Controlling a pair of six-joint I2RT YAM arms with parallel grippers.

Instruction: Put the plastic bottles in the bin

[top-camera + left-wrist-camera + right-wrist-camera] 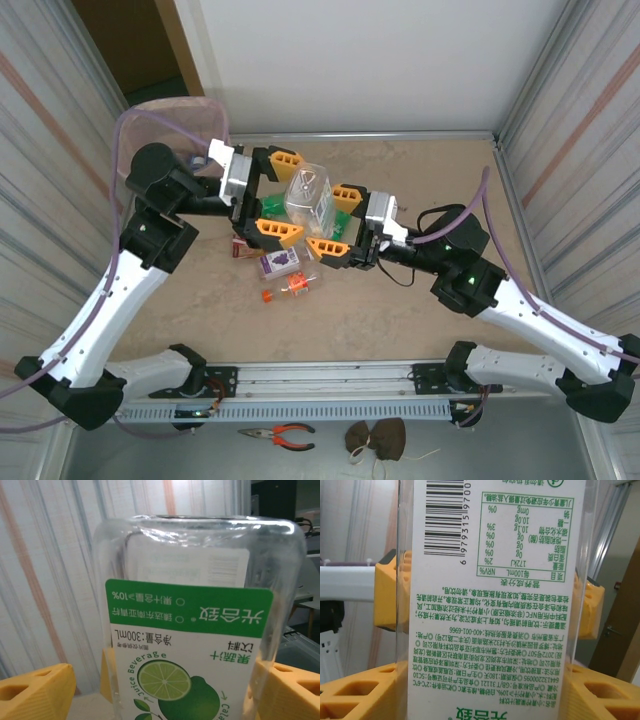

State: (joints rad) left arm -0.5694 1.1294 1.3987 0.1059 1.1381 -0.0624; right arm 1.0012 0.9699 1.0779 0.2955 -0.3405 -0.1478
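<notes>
Right pincer (337, 222) grips clear bottle (308, 195) inside left pincer (282, 195), near bin (165, 108)

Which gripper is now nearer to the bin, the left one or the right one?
Left. The left gripper sits just right of the bin; the right gripper lies farther right, beyond the bottle between them.

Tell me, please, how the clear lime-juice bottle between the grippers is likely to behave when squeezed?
The bottle looks empty, so it is probably very light. Its clear plastic walls will likely flex under the yellow fingers. The glossy label may be slippery.
</notes>
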